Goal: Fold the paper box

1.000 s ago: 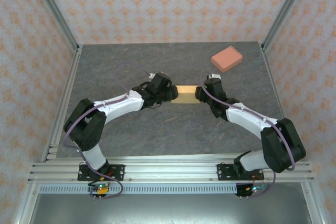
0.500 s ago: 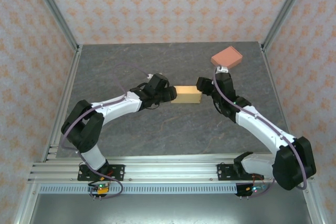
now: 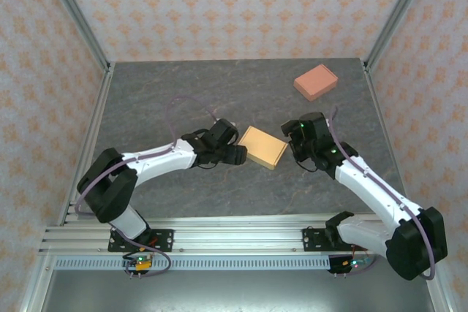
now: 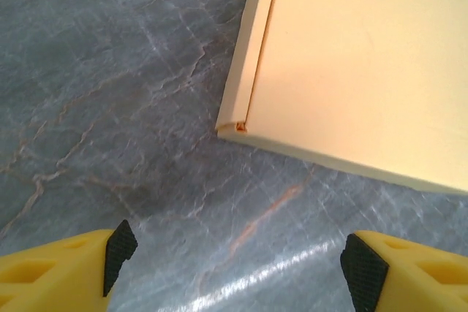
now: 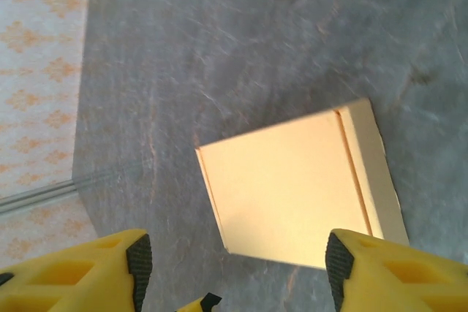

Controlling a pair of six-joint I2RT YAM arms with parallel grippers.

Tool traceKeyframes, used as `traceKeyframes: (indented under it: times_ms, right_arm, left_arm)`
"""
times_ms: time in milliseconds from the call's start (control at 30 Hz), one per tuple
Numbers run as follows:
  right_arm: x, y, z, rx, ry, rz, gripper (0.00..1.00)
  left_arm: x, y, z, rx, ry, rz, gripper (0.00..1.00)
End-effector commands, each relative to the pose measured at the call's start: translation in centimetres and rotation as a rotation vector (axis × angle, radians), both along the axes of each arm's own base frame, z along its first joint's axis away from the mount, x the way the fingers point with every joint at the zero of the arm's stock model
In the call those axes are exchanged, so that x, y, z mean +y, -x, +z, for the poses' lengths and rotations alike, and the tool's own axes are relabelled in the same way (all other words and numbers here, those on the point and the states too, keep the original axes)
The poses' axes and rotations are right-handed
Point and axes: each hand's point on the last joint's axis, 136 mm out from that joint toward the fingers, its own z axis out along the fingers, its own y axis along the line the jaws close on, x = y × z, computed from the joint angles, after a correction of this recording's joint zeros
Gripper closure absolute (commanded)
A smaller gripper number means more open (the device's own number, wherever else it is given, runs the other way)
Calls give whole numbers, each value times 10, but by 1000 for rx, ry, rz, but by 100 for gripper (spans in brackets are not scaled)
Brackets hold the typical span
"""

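Jaws on the left gripper (image 4: 238, 253) are gaping wide, gripping nothing, with the tan paper box (image 3: 263, 147) lying flat on the grey table (image 3: 183, 100) just ahead. The right gripper (image 5: 238, 261) is hanging spread and empty at the box's opposite side, so it is sitting between the 2. Farther back, a pink box (image 3: 316, 82) is resting apart.

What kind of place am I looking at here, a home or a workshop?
Probably a robot test booth: two white arms bolted to an aluminium rail, patterned panels in metal framing around a grey tabletop, with a tan paper box and a pink box on it.
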Motion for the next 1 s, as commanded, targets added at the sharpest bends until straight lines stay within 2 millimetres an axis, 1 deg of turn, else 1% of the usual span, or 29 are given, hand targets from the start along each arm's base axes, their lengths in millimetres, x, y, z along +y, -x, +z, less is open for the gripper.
traceKeyframes:
  times_ms: [0, 67, 167, 233, 300, 367, 433, 533, 633, 733, 767, 800, 867, 967]
  right_arm:
    - [0, 16, -13, 145, -35, -38, 32]
    - [-2, 23, -25, 204, -2, -30, 29]
    - [8, 24, -45, 240, -43, -5, 28]
    - [19, 16, -57, 227, -69, 36, 26]
    - [27, 4, -63, 191, -43, 97, 25]
    - [31, -7, -70, 171, 10, 152, 25]
    - [38, -22, -73, 122, 44, 206, 28]
    - [47, -51, -70, 22, 117, 277, 34]
    - [60, -86, -56, -91, 212, 382, 37]
    - [73, -116, -49, -167, 292, 458, 38]
    - [75, -122, -48, -179, 302, 469, 37]
    - [79, -128, -46, -192, 305, 484, 37]
    - [84, -131, -41, -211, 303, 508, 36]
    - [79, -123, -34, -245, 366, 562, 34]
  left_arm:
    - [4, 3, 36, -52, 76, 25, 16]
    - [13, 0, 45, -74, 88, 78, 13]
    - [22, -9, 43, -74, 78, 109, 11]
    - [34, -17, 33, -35, 64, 161, 11]
    - [44, -22, 27, -11, 78, 212, 11]
    - [58, -26, 24, -6, 87, 269, 11]
    - [75, -29, 20, 2, 78, 323, 10]
    - [100, -28, 11, 27, 57, 398, 10]
    - [124, -24, 5, 37, 54, 480, 10]
    - [149, -17, 9, 1, 17, 547, 8]
    - [155, -15, 11, -14, 8, 558, 7]
    - [160, -14, 15, -34, 4, 563, 6]
    - [168, -11, 24, -72, -15, 568, 5]
    - [183, -5, 36, -105, -66, 586, 0]
